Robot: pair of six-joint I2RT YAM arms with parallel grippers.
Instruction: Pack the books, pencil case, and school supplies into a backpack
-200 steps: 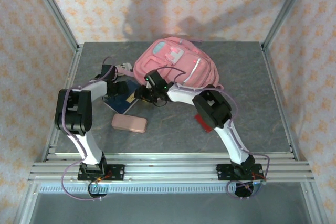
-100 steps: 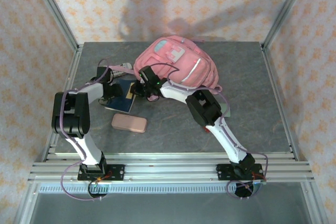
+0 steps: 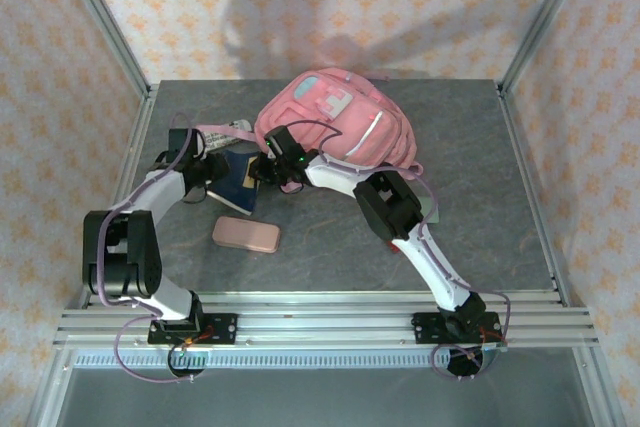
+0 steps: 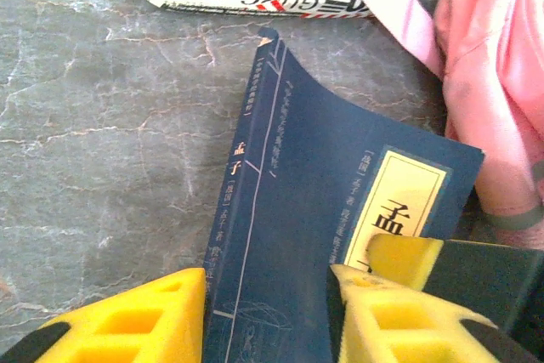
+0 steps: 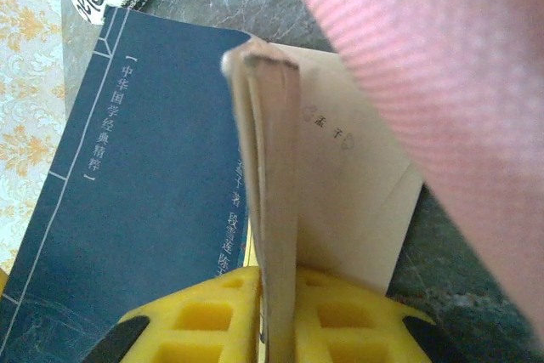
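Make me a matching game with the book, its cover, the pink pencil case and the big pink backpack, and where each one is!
Things
1. turned-up cover of the navy blue book
2. navy blue book with a yellow label
3. flat rounded pink pencil case
4. large soft pink fabric backpack

Places
A. toward the back of the grey table
B. pinched on its edge in the right hand
C. lying by itself on the table, touching nothing
D. on the table under the open left hand

Pairs: 1-B, 2-D, 3-C, 4-A
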